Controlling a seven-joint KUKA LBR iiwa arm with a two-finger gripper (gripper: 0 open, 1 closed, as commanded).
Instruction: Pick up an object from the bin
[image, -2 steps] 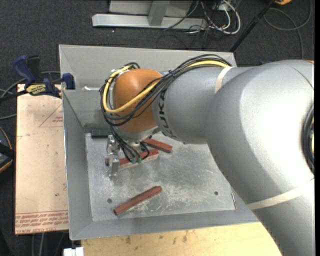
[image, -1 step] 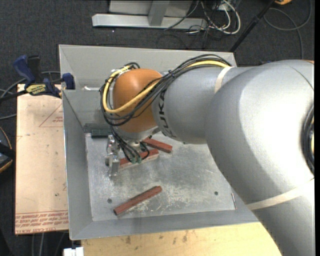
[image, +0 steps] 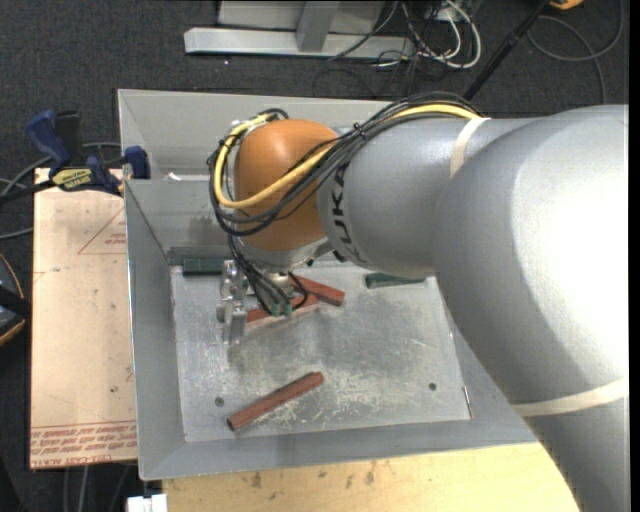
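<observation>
Grey arm (image: 520, 250) over metal bin (image: 150, 300), claw (image: 235, 312) by reddish sticks (image: 320, 292), grip unclear, brown stick (image: 275, 400) in front

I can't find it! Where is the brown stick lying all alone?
In the camera view, the reddish-brown stick lies low and left on the bin floor, below the end effector, apart from other sticks.

Bright, even light from above; soft sheen on grey arm (image: 540, 260); shadow beneath it across bin (image: 150, 300) back.

Three reddish-brown sticks (image: 275, 400); two dark green sticks (image: 395, 282).
</observation>
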